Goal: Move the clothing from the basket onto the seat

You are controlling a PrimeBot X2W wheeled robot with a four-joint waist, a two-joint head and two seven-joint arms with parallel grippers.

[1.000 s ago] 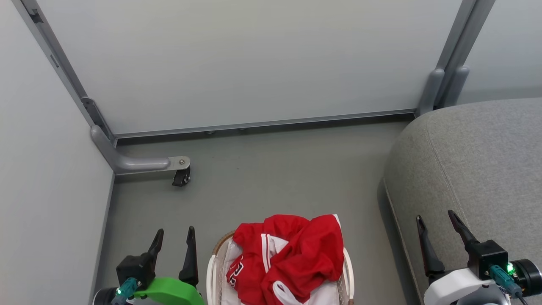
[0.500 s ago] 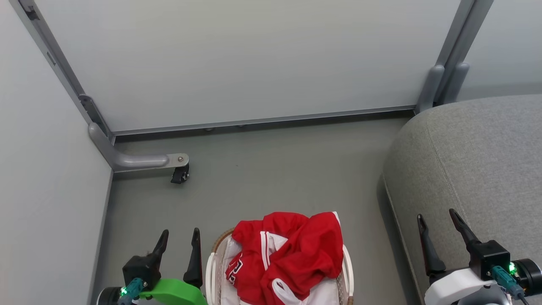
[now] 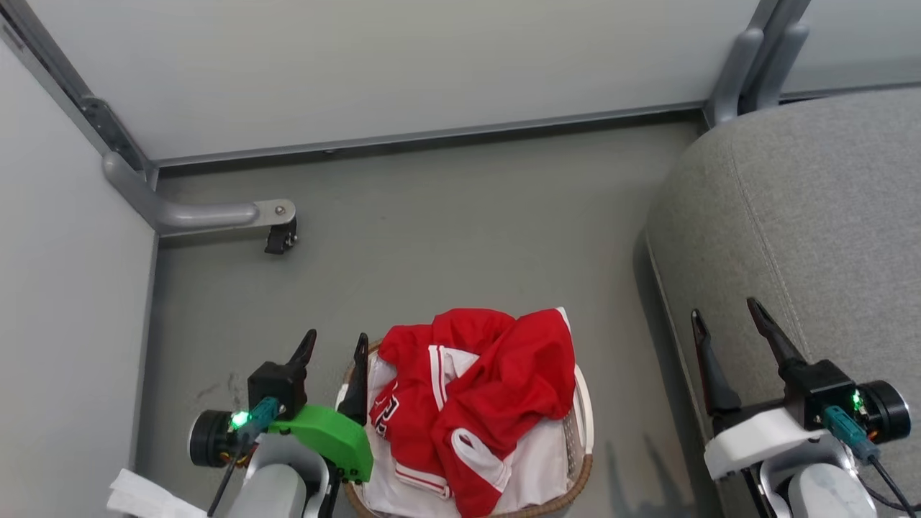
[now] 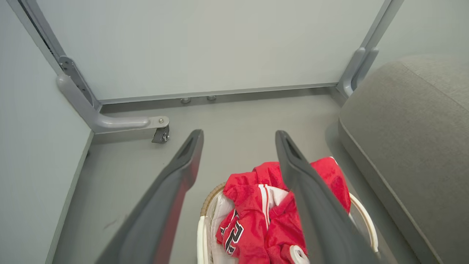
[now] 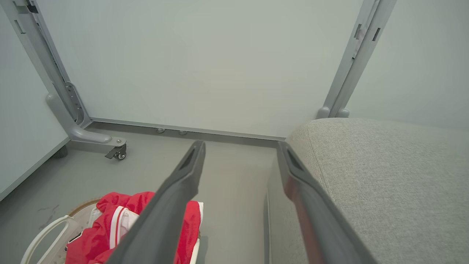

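Head view: your left pincer [image 3: 336,335], released, sits just left of the red sportswear [image 3: 475,388] heaped in the basket [image 3: 583,471] (right pincer [image 3: 723,308], also released, hovers at the grey sofa cushion [image 3: 827,216]).

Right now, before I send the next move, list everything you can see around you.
clothing: one crumpled heap, red with white trim and lettering, in the basket
basket: one, white with brown woven rim, on the floor left of the seat
liner: one, white, inside the basket under the clothing
seat: one, grey fabric, at the right, nothing on it
floor: grey
wall panels: pale grey, ahead and to the left
frame foot: one, grey metal with a black caster, far left corner
white scrap: one, lower left, cannot tell what it is
left claw: open, empty, at the basket's left rim
right claw: open, empty, at the seat's edge
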